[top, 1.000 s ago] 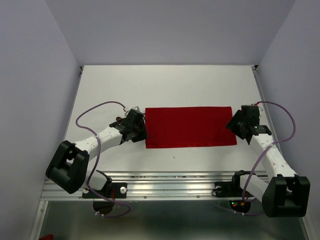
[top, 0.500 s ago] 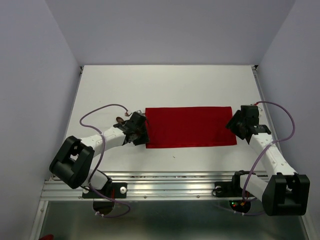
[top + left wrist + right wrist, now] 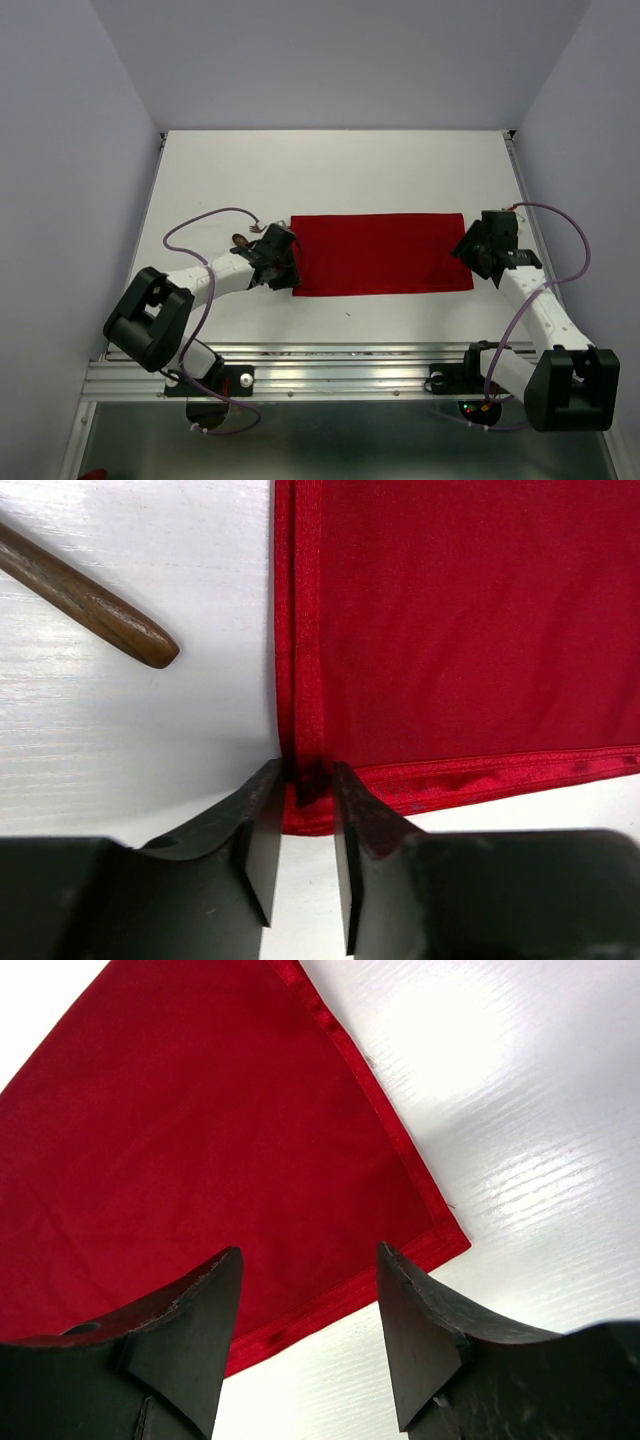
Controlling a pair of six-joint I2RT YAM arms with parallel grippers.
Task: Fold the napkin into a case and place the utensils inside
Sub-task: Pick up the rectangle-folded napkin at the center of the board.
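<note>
The bright red soft cloth napkin (image 3: 380, 253) lies flat as a long rectangle on the white table (image 3: 330, 170), so folding seems the step in hand. Next, the corners need a firm pinch before any lift. The left gripper (image 3: 305, 850) stands narrowly apart astride the near-left corner hem (not clamped, I judge). The right gripper (image 3: 308, 1340) hovers wide open over a right-end corner, and a slim dark brown wooden utensil (image 3: 85, 600) lies just beside the left edge.

Left claw (image 3: 303, 780) low, jaws narrowly apart; right claw (image 3: 308, 1260) angled down, jaws spread wide.
</note>
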